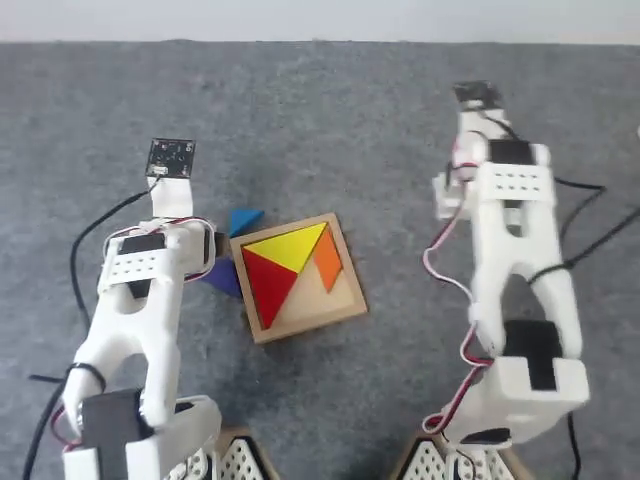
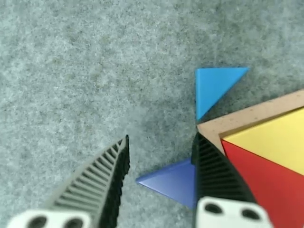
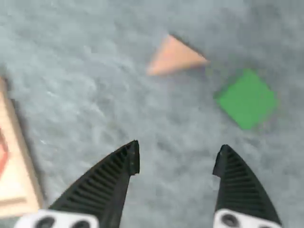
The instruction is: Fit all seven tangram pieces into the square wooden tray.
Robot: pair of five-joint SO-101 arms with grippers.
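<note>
The square wooden tray (image 1: 318,303) lies mid-table, turned askew, holding yellow (image 1: 290,247), red (image 1: 268,282) and orange (image 1: 328,262) pieces. The left gripper (image 2: 161,137), partly open, straddles a dark blue triangle (image 2: 173,183) just left of the tray, its sharp tip seemingly pointing left. The right gripper (image 3: 179,145) is partly open near a green square (image 3: 246,98).

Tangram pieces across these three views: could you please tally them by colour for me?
yellow triangle: 1
red triangle: 1
orange piece: 1
light blue triangle: 1
dark blue piece: 1
peach triangle: 1
green square: 1
Total: 7
</note>
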